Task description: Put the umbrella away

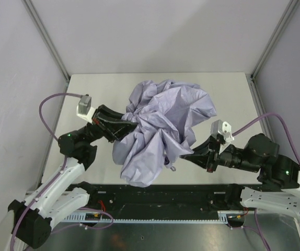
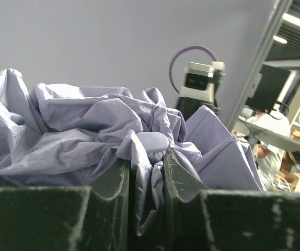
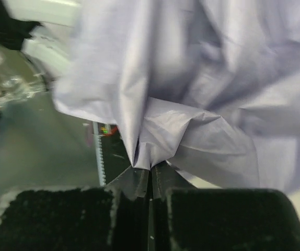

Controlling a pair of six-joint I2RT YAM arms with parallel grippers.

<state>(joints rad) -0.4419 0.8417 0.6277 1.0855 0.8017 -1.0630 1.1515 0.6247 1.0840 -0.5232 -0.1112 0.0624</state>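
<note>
The umbrella is a crumpled mass of pale lavender-grey fabric held up over the middle of the table between both arms. Its shaft and handle are hidden; a small loop hangs under the fabric. My left gripper is shut on a fold of the canopy at its left side, with a pale rounded tip just above the fingers. My right gripper is shut on a pinched corner of the canopy at its lower right.
The white table has grey walls on three sides and metal corner posts. A black rail runs along the near edge between the arm bases. Lavender cables loop off each wrist.
</note>
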